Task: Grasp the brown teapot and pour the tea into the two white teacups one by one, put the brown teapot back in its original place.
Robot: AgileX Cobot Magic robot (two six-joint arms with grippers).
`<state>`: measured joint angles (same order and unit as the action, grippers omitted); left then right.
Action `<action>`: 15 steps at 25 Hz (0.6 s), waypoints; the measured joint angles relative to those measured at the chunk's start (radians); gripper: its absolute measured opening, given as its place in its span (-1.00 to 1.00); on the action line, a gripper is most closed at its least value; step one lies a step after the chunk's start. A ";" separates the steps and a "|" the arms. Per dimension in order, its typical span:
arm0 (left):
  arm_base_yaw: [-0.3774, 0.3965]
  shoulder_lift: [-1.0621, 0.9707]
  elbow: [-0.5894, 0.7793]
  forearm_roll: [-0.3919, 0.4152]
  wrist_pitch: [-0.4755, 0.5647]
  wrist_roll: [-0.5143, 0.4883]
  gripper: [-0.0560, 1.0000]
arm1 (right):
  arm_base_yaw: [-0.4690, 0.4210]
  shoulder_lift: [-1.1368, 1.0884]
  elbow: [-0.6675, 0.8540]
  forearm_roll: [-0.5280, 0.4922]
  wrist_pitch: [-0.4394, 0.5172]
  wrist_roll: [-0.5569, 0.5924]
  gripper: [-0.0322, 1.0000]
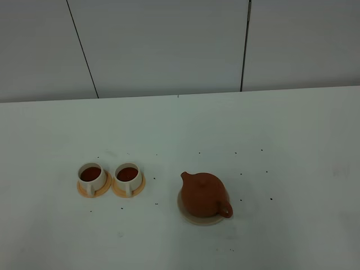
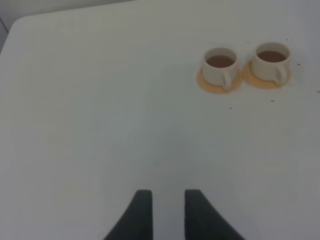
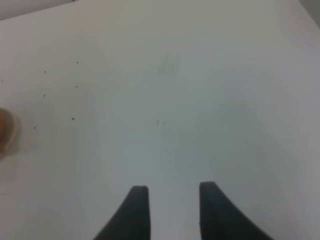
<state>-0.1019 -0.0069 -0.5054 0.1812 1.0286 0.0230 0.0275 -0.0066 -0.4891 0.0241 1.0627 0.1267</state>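
Observation:
The brown teapot (image 1: 205,193) stands upright on the round beige coaster (image 1: 198,217) at the table's front centre; its blurred edge (image 3: 4,128) shows in the right wrist view. The two white teacups (image 1: 92,176) (image 1: 127,176) stand side by side on small orange saucers (image 1: 84,191) to the teapot's left, each holding brown tea. They also show in the left wrist view (image 2: 220,66) (image 2: 271,61). My left gripper (image 2: 167,197) is open and empty over bare table, well short of the cups. My right gripper (image 3: 172,195) is open and empty over bare table. Neither gripper shows in the exterior view.
The white table (image 1: 281,146) carries scattered small dark specks (image 1: 236,153) around the teapot and cups. A grey panelled wall (image 1: 169,45) stands behind the table's far edge. The table's corner (image 2: 15,25) shows in the left wrist view.

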 joint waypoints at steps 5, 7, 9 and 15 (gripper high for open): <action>0.000 0.000 0.000 0.000 0.000 0.000 -0.46 | 0.000 0.000 0.000 0.000 0.000 0.000 -0.47; 0.000 0.000 0.000 0.000 0.000 0.000 -0.46 | 0.000 0.000 0.000 0.000 0.000 0.000 -0.47; 0.000 0.000 0.000 0.000 0.000 0.000 -0.46 | 0.000 0.000 0.000 0.000 0.000 0.000 -0.47; 0.000 0.000 0.000 0.000 0.000 0.000 -0.46 | 0.000 0.000 0.000 0.000 0.000 0.000 -0.47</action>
<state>-0.1019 -0.0069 -0.5054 0.1812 1.0286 0.0230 0.0275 -0.0066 -0.4891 0.0241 1.0627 0.1267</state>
